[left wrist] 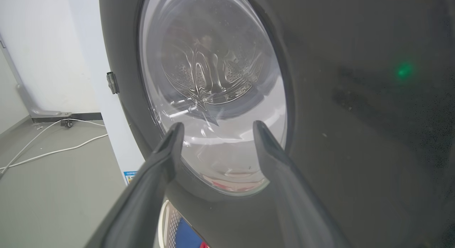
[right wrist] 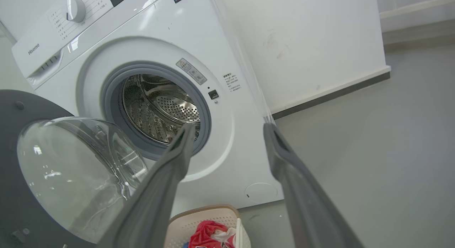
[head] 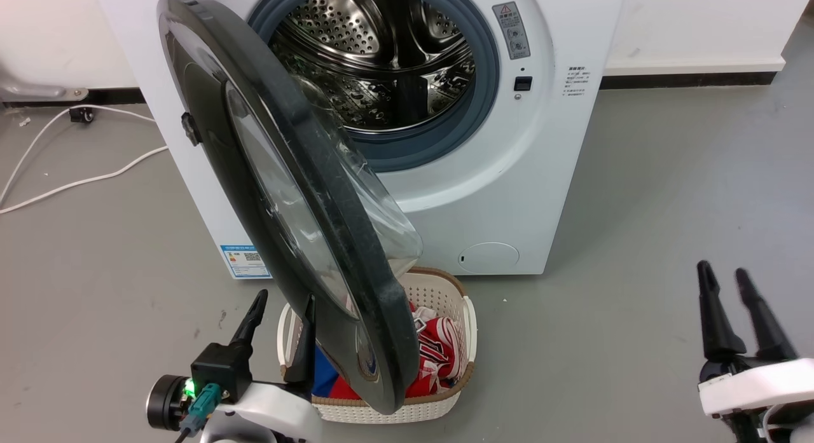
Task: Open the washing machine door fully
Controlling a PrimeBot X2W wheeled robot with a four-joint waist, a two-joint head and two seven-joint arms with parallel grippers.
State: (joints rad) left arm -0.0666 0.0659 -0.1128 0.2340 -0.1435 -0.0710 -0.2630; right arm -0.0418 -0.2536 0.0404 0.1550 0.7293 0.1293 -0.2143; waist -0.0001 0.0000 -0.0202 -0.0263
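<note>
From my head, the washing machine door stands swung out from the washing machine. It is hinged at the left and roughly half open, and its free edge hangs near me over the laundry basket. The steel drum is bare behind it. My left gripper sits low on the door's outer side with its fingers spread wide and nothing between them. My right gripper is moving at the far right, well apart from the door, parted and empty.

I judge the step in hand to be the last stretch of the swing. The door should go further left, so the next move needs a hold or hook on the rim, or a push from the inner side.

From my left wrist, the glossy black outer face looms close, with the clear glass bowl between my fingertips. I cannot tell whether either finger touches the door.

From my right wrist, the bowl bulges off the door's inner face at the left, and the opening is clear.
</note>
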